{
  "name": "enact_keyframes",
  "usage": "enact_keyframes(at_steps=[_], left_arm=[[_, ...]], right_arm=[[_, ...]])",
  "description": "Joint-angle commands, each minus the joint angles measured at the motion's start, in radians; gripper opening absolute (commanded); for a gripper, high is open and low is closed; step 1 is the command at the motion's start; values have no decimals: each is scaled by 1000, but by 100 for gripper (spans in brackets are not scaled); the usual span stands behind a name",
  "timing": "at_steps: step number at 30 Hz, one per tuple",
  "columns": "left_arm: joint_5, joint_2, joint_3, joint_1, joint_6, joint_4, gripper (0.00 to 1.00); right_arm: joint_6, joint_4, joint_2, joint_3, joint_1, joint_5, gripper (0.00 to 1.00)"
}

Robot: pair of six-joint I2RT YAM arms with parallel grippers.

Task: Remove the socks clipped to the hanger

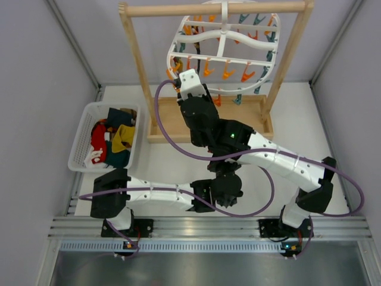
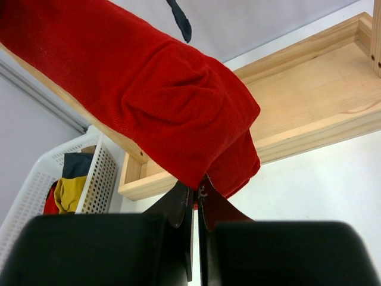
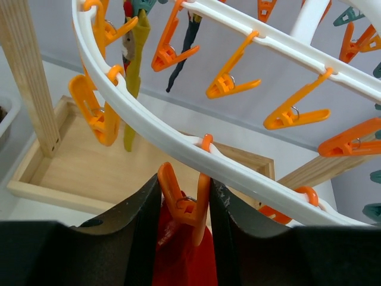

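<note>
The white oval hanger [image 1: 223, 44] hangs by its hook from the wooden rack bar, with orange and teal clips dangling. My right gripper [image 1: 177, 77] is at its lower left rim. In the right wrist view its fingers [image 3: 143, 220] press both handles of an orange clip [image 3: 184, 205] under the white ring [image 3: 178, 146]. A red sock [image 3: 184, 262] hangs below that clip. My left gripper [image 2: 196, 189] is shut on the lower end of the red sock [image 2: 149, 89]; in the top view it is hidden under the right arm. An olive sock [image 3: 134, 77] and a dark sock [image 3: 184, 47] hang from other clips.
The light wooden rack frame [image 1: 138, 65] stands on a wooden tray base [image 1: 172, 122], which also shows in the left wrist view [image 2: 309, 95]. A white basket [image 1: 80, 140] at the left holds several socks. A purple cable [image 1: 172, 143] loops around the arms.
</note>
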Motion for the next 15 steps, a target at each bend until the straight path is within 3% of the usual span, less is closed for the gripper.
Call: enact_keyframes(at_steps=[1, 2, 4, 15], left_arm=[[-14, -53, 5, -7, -8, 42, 0], [-12, -54, 4, -7, -11, 44, 0], [-11, -56, -4, -6, -14, 42, 0], [20, -122, -94, 37, -95, 37, 0]], right_arm=[[-16, 80, -11, -6, -5, 24, 32], [-16, 89, -14, -7, -5, 24, 25], [-16, 96, -21, -15, -5, 13, 20], [21, 176, -100, -110, -5, -64, 1]])
